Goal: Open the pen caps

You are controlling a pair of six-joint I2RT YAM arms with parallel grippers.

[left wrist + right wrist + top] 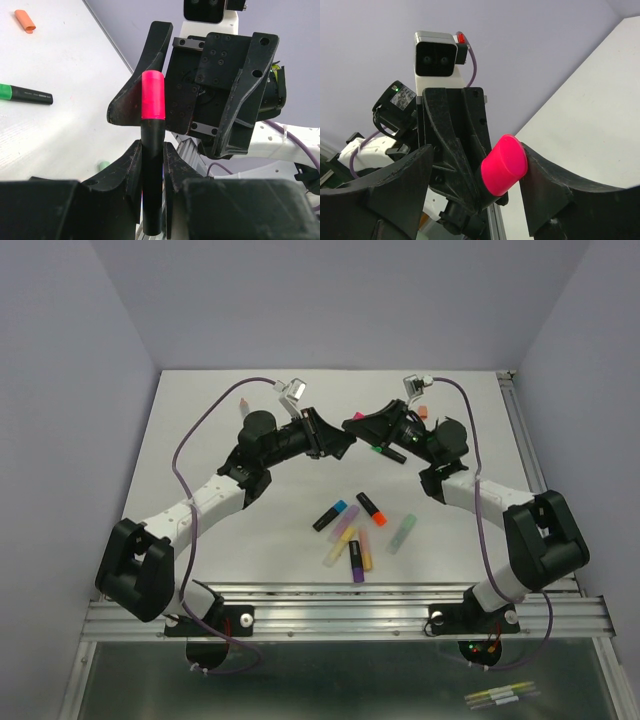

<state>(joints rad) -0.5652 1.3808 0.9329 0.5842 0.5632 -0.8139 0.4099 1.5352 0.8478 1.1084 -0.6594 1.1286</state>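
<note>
While the left fingers (131,172) are pinching the black pen (152,175), the right fingers (555,187) are sitting spread around its pink cap (504,165) — likely needing a square grip and a straight pull.

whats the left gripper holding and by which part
The pink-capped pen, clamped in the left gripper by its black barrel, just below the pink cap.

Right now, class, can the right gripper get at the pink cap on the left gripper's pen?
Probably yes: the left gripper clamps the pen low, leaving the pink cap bare between the open fingers of the right gripper.
</note>
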